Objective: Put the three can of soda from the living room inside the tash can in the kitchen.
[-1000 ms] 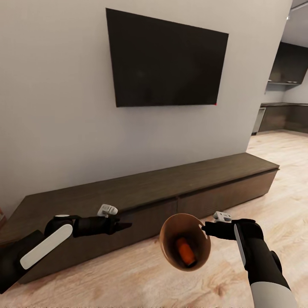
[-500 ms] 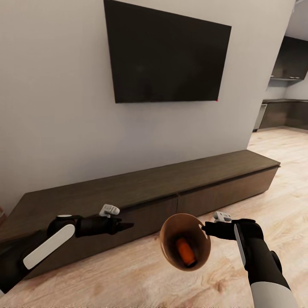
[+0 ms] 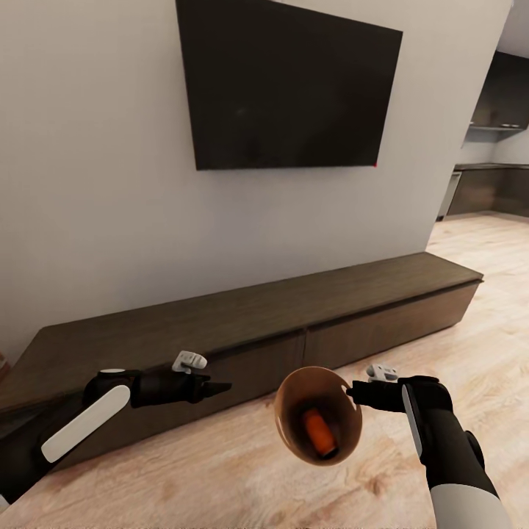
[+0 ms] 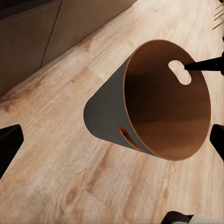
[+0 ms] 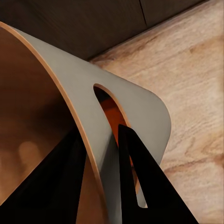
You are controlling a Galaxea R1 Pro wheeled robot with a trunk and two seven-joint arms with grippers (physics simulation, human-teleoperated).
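The right hand (image 3: 351,394) grips the bin (image 3: 318,415) by its rim, tilted above the floor (image 3: 220,470) with one orange can (image 3: 319,430) inside, the left hand (image 3: 220,386) is open and empty, so two cans likely remain.

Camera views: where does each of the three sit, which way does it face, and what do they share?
Head view: high, looking down at the TV cabinet; both arms, bin with an orange can inside.
Left wrist view: beside the left gripper, facing the bin's open mouth.
Right wrist view: behind the right gripper, fingers clamping the bin's wall.
Shared: the bin, wood floor.
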